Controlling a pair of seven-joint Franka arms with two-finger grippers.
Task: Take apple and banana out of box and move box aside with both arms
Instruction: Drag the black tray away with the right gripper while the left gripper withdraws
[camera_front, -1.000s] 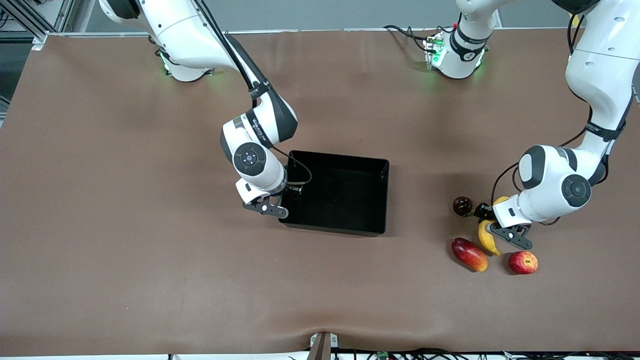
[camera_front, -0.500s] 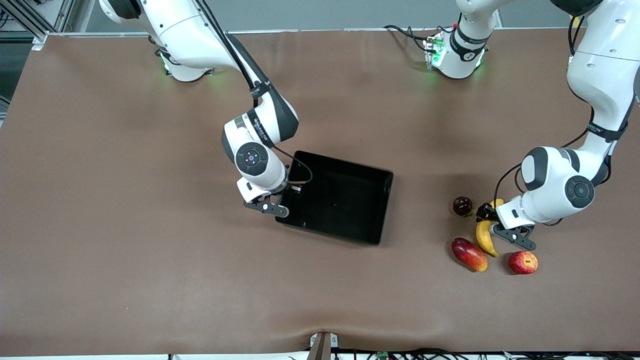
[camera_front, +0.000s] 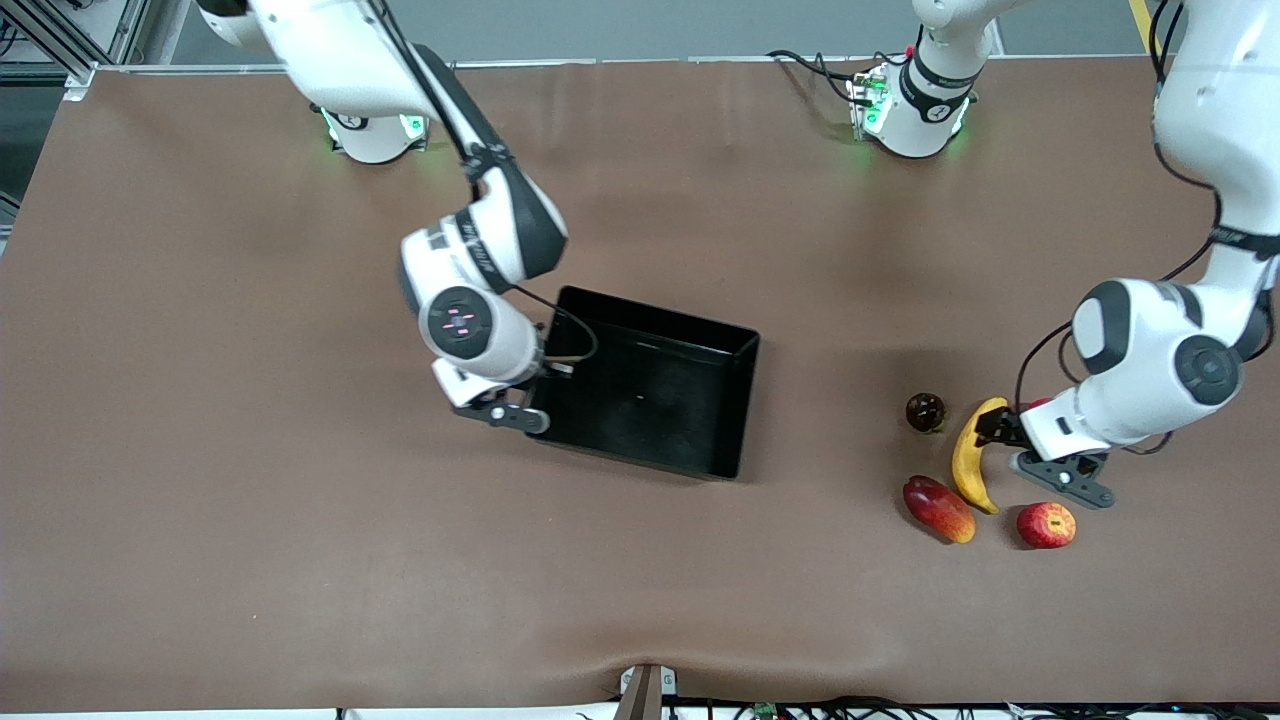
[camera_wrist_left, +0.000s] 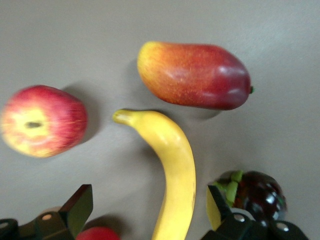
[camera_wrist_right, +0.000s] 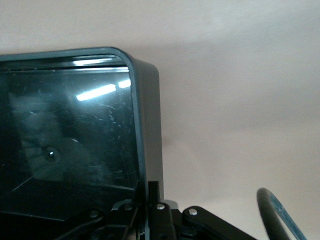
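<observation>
Box (camera_front: 645, 400): rigid, glossy, likely slippery; right gripper (camera_wrist_right: 150, 200) clamped on its wall. Left gripper (camera_wrist_left: 145, 215) released above banana (camera_front: 968, 455).

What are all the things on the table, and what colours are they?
box: one, black, nothing in it, mid-table.
banana: one, yellow, on the table toward the left arm's end.
apple: one, red with yellow streaks, beside the banana's tip.
mango: one, red and orange, beside the banana, as near the front camera as the apple.
dark round fruit: one, deep purple with a green top, farther from the front camera than the mango.
table: one, brown.
right gripper: one, black, fingers shut on the box's wall.
left gripper: one, black, fingers open over the banana.
</observation>
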